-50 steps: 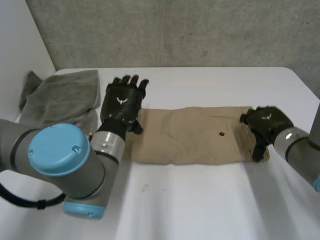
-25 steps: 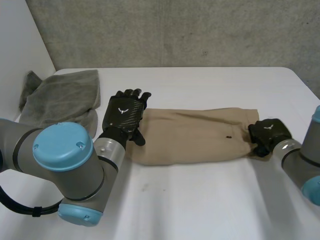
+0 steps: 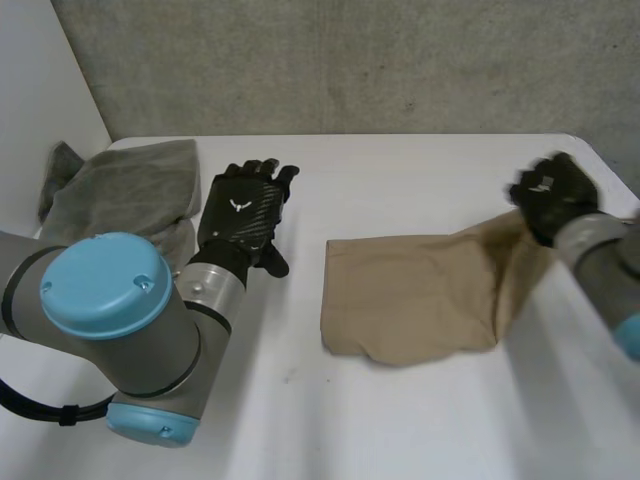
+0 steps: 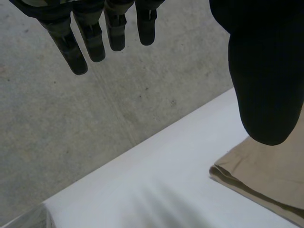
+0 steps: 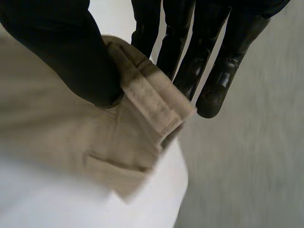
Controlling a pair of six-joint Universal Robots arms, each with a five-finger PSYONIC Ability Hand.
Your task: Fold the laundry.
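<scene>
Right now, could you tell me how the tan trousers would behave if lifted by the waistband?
Probably floppy: the tan trousers sag from the right hand down to the table. Likely not slippery: the waistband looks thick and ribbed where thumb and fingers pinch it. The part lying flat may drag and bunch.
</scene>
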